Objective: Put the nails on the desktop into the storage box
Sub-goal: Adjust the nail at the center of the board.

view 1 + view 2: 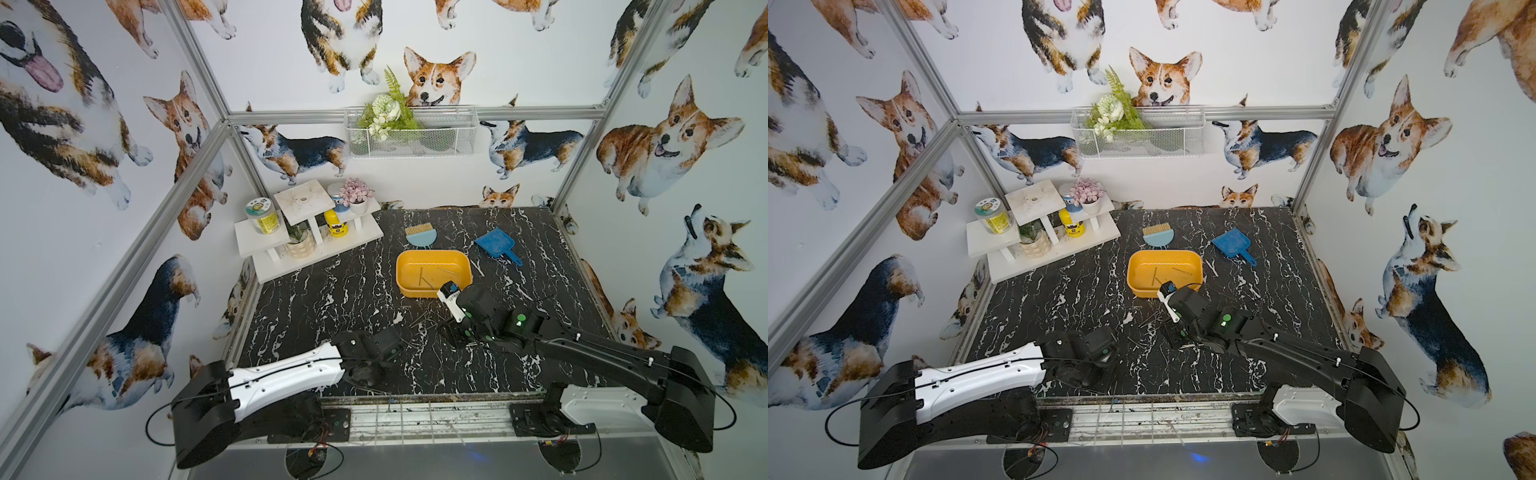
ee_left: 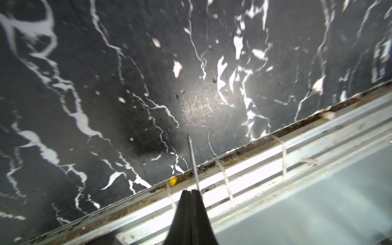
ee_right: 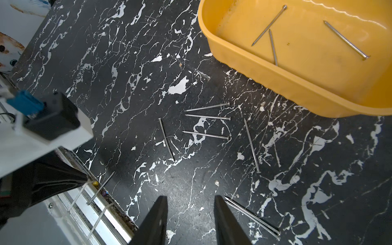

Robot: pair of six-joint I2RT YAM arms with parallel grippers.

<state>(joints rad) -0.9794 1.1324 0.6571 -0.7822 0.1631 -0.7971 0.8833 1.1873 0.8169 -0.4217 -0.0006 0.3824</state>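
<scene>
Desktop (image 2: 106, 84); nail (image 2: 193, 161) end behind fingers (image 2: 184, 212)

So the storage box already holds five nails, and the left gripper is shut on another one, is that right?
Not quite: the right wrist view shows three nails in the storage box, not five. The left gripper is shut, but not on another nail.

Blue dustpan (image 1: 494, 243), brush (image 1: 420, 235) at rear; white shelf (image 1: 305, 199) holding jars (image 1: 262, 216), potted plants (image 1: 298, 243); wire basket (image 1: 449, 137) of flowers (image 1: 386, 112) on corgi-print wall (image 1: 540, 62).
</scene>
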